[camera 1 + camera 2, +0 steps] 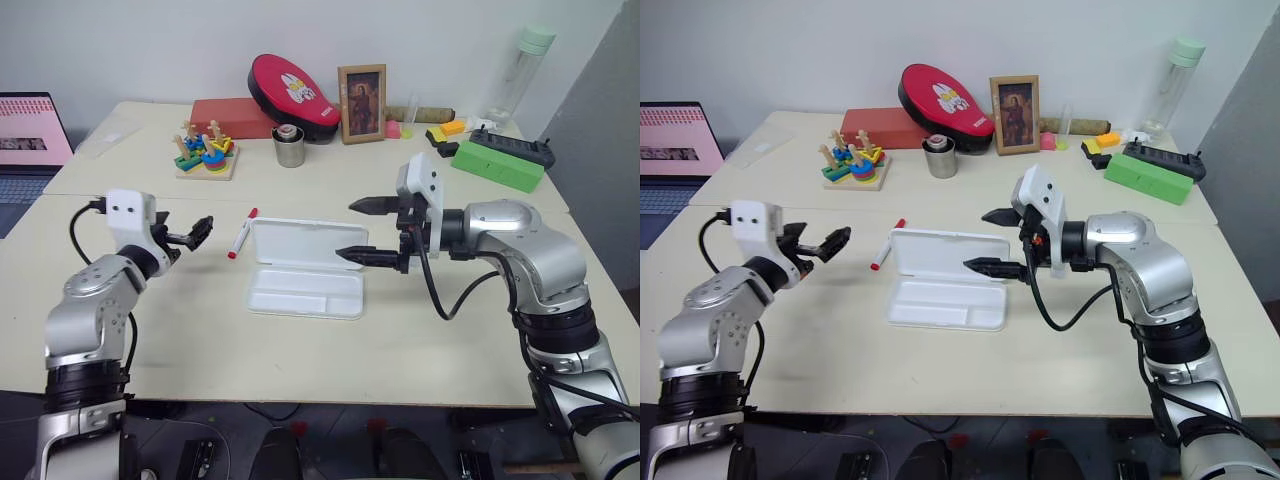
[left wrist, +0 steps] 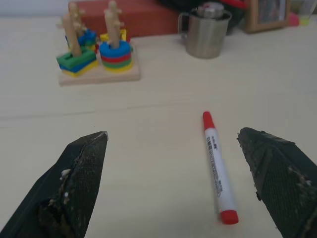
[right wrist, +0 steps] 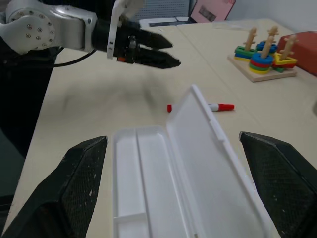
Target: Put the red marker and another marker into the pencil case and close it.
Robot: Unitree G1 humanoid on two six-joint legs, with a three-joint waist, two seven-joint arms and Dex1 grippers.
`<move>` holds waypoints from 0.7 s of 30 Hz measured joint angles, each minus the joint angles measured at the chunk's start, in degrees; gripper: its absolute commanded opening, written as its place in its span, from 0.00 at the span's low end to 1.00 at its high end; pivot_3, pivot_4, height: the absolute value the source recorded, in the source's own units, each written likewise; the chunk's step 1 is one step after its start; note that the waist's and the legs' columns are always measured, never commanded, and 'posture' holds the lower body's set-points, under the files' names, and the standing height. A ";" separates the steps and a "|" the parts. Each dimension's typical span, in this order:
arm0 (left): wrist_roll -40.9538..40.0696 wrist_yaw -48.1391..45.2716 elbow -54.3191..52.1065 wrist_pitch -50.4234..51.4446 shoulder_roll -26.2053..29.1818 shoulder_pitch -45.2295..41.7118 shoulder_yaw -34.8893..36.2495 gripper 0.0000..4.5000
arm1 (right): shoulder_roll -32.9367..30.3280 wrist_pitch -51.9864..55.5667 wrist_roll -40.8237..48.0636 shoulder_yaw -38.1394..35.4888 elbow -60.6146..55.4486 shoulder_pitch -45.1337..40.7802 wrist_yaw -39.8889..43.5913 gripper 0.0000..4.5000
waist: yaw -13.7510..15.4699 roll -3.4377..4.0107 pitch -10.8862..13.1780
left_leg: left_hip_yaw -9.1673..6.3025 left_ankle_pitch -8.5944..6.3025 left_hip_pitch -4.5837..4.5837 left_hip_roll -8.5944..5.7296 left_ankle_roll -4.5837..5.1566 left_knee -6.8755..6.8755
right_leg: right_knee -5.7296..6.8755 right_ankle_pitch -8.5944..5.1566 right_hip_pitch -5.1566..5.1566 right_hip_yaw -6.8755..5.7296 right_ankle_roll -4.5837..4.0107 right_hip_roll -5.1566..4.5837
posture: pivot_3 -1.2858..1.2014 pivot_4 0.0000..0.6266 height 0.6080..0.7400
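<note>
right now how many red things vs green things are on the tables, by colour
red: 3 – red marker (red cap and end), flat red box, red oval pad
green: 1 – green box
total: 4

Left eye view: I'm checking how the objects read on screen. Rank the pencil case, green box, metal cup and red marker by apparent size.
1. pencil case
2. green box, though it sits farther back
3. and 4. metal cup and red marker: too alike to rank.

Pale tables (image 1: 420,330) against a plain white wall (image 1: 150,50)
</note>
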 measured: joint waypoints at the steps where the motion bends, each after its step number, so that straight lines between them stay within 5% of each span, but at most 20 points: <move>1: 0.93 -0.32 1.68 0.08 -0.39 -0.64 -1.65 1.00 | -0.05 0.07 0.06 -0.52 0.10 -0.14 -0.68 1.00 | -0.01 0.00 0.00 | 0.00 0.00 -0.01 0.00 0.00 0.00 | -0.01 0.00 0.00 0.00 0.00 0.00 | 0.52 0.24 1.00; 11: 8.22 -3.38 16.88 -1.26 -2.08 -11.16 -9.93 1.00 | -0.20 0.42 1.72 -2.60 0.22 -1.90 -5.10 1.00 | -0.06 0.01 0.00 | -0.01 0.00 -0.03 0.00 0.00 0.00 | 0.02 0.00 -0.02 -0.01 -0.01 0.01 | 0.52 0.24 1.00; 21: 10.82 -5.52 20.41 -1.59 -2.84 -12.38 -11.32 0.54 | -2.24 0.39 3.38 -3.70 0.21 -1.85 -6.49 1.00 | -0.13 0.02 0.01 | -0.01 0.00 -0.02 0.00 0.01 0.00 | 0.04 0.00 -0.02 -0.01 -0.01 0.01 | 0.52 0.24 1.00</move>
